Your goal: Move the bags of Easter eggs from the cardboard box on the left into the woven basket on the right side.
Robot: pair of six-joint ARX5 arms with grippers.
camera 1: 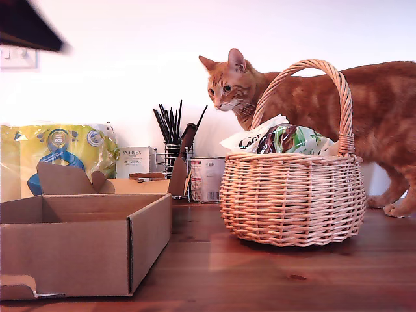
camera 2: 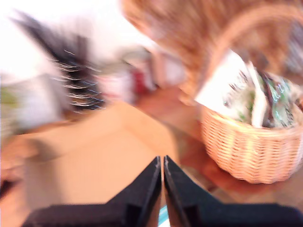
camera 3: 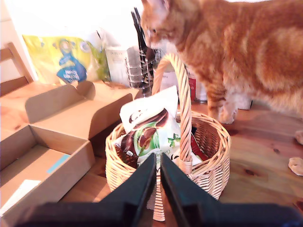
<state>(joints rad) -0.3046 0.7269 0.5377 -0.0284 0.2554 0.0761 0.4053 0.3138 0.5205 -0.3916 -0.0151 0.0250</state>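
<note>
White-and-green bag is sitting upright in the woven basket, its top poking above the rim beside the arched handle. Something red is showing deeper in the basket in the second wrist view; I cannot tell if it is a bag.

Handling, as a judgement — crinkly film, light, soft, slippery, and the contents likely crush. Best pinched at a crimped top edge or corner, not across the belly.

My second gripper is hanging just above the basket's near rim, jaws pressed together with nothing between them — the bag lying just beyond the tips.

My first gripper is also clenched on nothing, looking over the cardboard box; this view is blurring badly. No bag is visible inside the box.

An orange cat is standing behind the basket, facing past it toward the box side.
</note>
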